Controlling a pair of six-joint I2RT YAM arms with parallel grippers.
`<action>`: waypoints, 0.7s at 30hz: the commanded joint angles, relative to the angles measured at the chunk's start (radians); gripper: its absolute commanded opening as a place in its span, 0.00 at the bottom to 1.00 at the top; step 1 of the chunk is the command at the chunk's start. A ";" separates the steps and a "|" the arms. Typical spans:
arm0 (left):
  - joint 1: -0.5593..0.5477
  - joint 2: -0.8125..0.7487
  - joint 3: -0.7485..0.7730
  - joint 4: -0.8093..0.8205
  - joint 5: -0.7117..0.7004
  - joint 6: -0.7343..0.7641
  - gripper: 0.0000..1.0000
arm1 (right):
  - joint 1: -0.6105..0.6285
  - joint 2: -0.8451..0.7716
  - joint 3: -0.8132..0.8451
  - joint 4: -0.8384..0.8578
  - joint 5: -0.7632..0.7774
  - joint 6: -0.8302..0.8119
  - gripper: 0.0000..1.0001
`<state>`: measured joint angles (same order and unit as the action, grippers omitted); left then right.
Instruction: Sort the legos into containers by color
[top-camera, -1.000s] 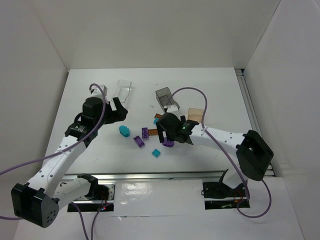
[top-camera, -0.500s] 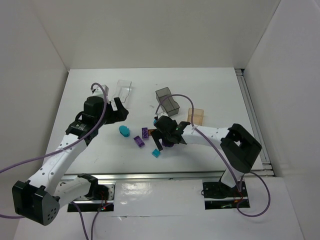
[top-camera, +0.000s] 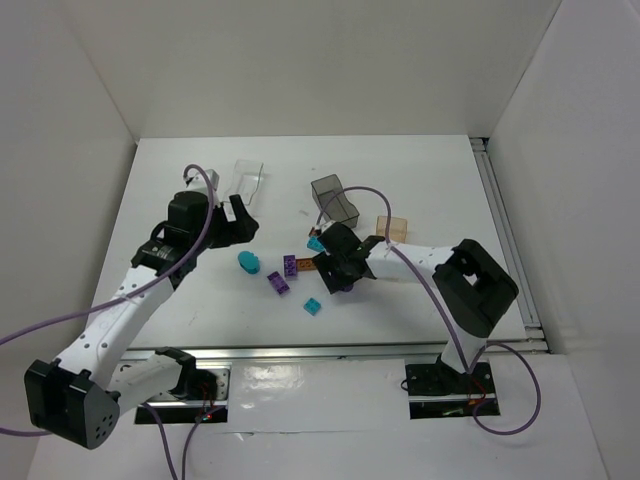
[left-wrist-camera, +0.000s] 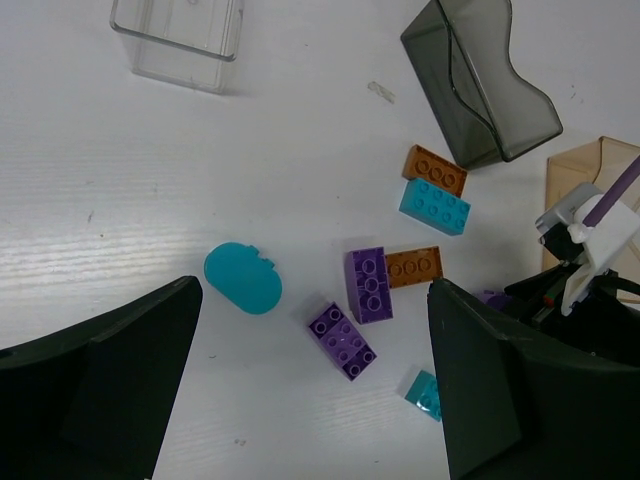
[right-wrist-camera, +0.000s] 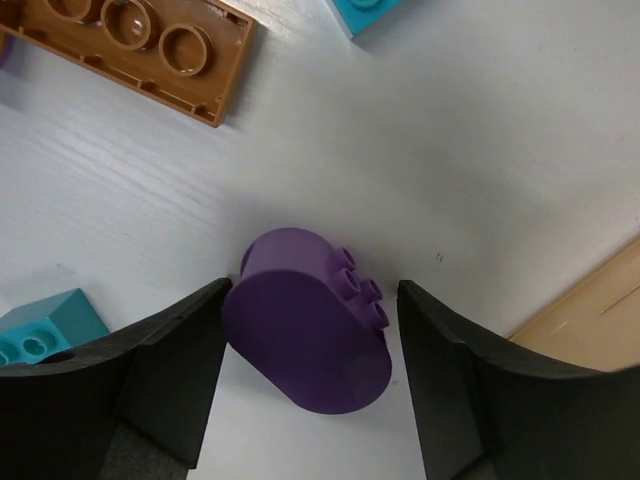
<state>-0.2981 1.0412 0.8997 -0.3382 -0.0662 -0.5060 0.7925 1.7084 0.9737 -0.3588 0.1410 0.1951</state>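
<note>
The purple oval lego lies on its side on the table between the fingers of my right gripper, which is open around it; the left finger is close against it and the right finger stands apart. From above, the right gripper hides most of it. My left gripper is open and empty above the table. In the left wrist view it looks down on a teal oval, two purple bricks, two orange-brown bricks and two teal bricks.
The clear bin stands at the back left, the smoky grey bin at the back middle and the orange-tan bin just right of the right gripper. The side walls and the metal rail at the near edge bound the table.
The right arm's elbow has swung in to the left and the gripper has turned and settled low over the purple oval. The left arm has hardly moved.
</note>
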 joint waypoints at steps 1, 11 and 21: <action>0.001 0.022 0.042 0.007 0.016 -0.020 1.00 | -0.007 -0.010 -0.012 0.047 -0.015 -0.020 0.72; 0.001 0.051 0.042 0.016 0.025 -0.020 1.00 | 0.023 -0.049 0.031 -0.002 0.011 -0.002 0.47; 0.001 -0.043 0.062 -0.044 -0.147 -0.081 1.00 | -0.042 -0.072 0.197 -0.022 0.181 0.043 0.45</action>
<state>-0.2981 1.0527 0.9035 -0.3714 -0.1371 -0.5407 0.7929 1.6867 1.0939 -0.3965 0.2531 0.2176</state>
